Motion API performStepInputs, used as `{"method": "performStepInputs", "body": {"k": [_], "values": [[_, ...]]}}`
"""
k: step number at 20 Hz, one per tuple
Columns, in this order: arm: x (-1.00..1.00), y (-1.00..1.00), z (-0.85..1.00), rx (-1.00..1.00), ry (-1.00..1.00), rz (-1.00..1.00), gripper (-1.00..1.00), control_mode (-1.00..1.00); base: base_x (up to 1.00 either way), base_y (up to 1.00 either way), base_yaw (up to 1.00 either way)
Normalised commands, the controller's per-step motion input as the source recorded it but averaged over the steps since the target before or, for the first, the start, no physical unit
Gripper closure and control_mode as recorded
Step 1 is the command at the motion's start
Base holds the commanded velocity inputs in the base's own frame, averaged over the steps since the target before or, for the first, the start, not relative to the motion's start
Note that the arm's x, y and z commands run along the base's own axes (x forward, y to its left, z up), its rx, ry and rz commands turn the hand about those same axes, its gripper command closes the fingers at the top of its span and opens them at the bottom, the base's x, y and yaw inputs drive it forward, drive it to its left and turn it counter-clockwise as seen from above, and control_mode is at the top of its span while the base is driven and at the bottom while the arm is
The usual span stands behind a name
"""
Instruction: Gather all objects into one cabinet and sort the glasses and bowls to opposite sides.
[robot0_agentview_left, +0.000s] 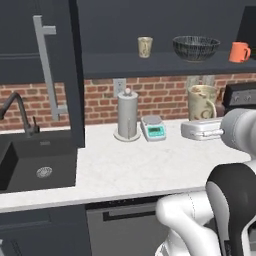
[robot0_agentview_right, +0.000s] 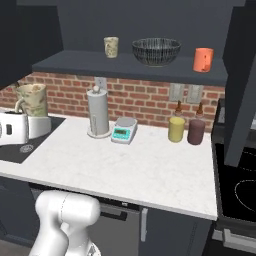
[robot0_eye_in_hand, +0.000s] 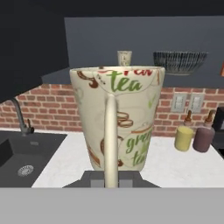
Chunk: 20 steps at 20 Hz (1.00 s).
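Observation:
My gripper (robot0_agentview_left: 209, 125) is shut on the handle of the larger beige patterned mug (robot0_agentview_left: 202, 102), holding it upright above the counter, below the shelf's right part. In the hand view the mug (robot0_eye_in_hand: 117, 118) stands close in front, handle toward the camera. In the right base view the mug (robot0_agentview_right: 32, 99) hangs at far left over the white hand. On the navy cabinet's shelf (robot0_agentview_left: 150, 65) stand the small beige tumbler (robot0_agentview_left: 145, 46), the wide black ribbed bowl (robot0_agentview_left: 196, 47) and the orange mug (robot0_agentview_left: 239, 52), left to right. The cabinet door (robot0_agentview_left: 50, 70) stands open at left.
A grey paper-towel roll (robot0_agentview_left: 127, 115) and a small scale (robot0_agentview_left: 153, 127) stand at the back of the white counter (robot0_agentview_left: 130, 170). The sink (robot0_agentview_left: 35, 160) with its faucet lies to the left. Yellow (robot0_agentview_right: 176, 129) and maroon (robot0_agentview_right: 196, 131) canisters and a stove (robot0_agentview_right: 240, 190) are on the right.

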Motion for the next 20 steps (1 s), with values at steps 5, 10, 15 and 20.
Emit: {"method": "performStepInputs", "body": {"k": [5, 10, 15, 20], "values": [[0.0, 0.0, 0.0, 0.0, 0.0, 0.0, 1.0, 1.0, 0.53, -0.04, -0.03], [0.0, 0.0, 0.0, 0.0, 0.0, 0.0, 1.0, 1.0, 0.53, 0.0, 0.0], [0.0, 0.0, 0.0, 0.0, 0.0, 0.0, 1.0, 1.0, 0.41, 0.0, 0.0], [0.0, 0.0, 0.0, 0.0, 0.0, 0.0, 1.0, 1.0, 0.22, 0.12, -0.03]]}}
